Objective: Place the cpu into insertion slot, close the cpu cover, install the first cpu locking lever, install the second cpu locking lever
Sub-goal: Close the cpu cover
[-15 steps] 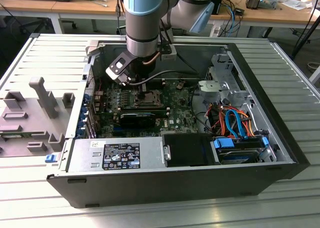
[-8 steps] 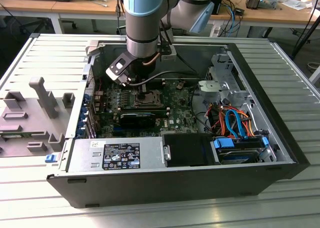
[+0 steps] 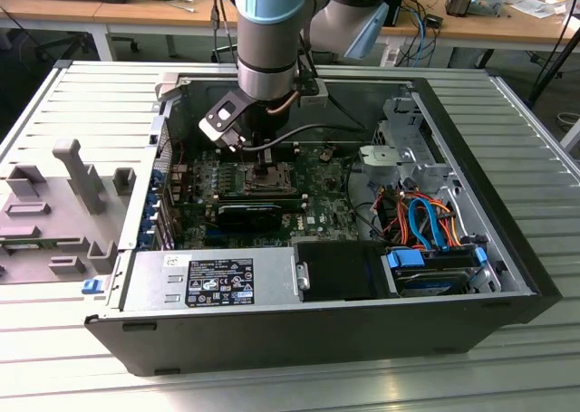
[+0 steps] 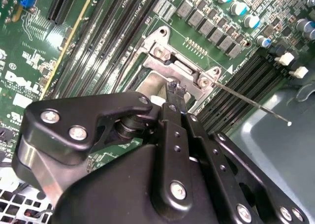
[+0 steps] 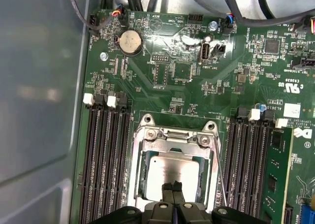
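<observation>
Gripper low over the green motherboard, fingertips drawn narrow with nothing between them, tips at the cpu edge. Cpu sits in the insertion slot, cpu cover lying flat around it. Thin lever rod juts out beside the socket.

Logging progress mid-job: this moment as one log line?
tool: shut, tips over cpu | cpu: in insertion slot | cpu cover: appears down | locking lever: latching unclear
</observation>
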